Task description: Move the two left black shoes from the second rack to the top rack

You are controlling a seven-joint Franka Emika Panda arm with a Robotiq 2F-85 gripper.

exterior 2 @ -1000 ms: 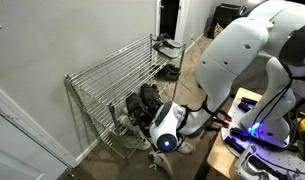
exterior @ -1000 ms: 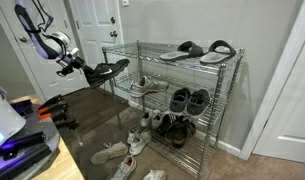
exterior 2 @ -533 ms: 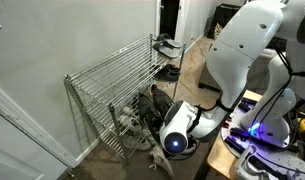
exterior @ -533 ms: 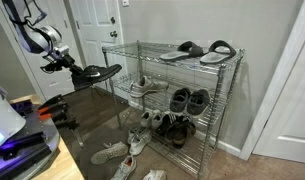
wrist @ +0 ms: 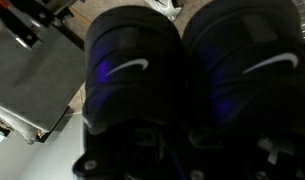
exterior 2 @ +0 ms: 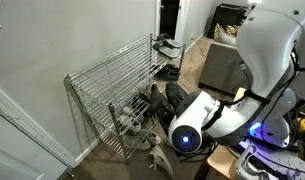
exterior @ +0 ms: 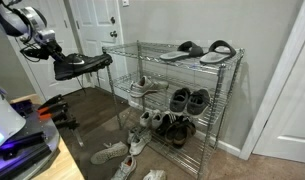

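Observation:
The two black shoes (exterior: 87, 64) hang in the air left of the chrome shelving unit, held side by side at about the height of the top rack (exterior: 142, 46). My gripper (exterior: 62, 66) is shut on them from the left. In the wrist view the pair fills the frame, one shoe (wrist: 132, 70) beside the other shoe (wrist: 247, 60), each with a white swoosh; my fingers are hidden in the dark. The second rack (exterior: 125, 98) lies below and to the right of the shoes. In an exterior view the top rack (exterior 2: 112, 65) shows and the arm blocks the gripper.
Two grey-black slides (exterior: 197, 50) lie on the top rack's right half. Pale sneakers (exterior: 147, 88) and dark sneakers (exterior: 189, 100) sit on the second rack, more shoes (exterior: 162, 123) lower down. Loose sneakers (exterior: 112, 153) lie on the floor. A white door (exterior: 92, 25) stands behind.
My gripper has carried the black shoes up and to the left, away from the unit's left end, from second-rack height to about top-rack height.

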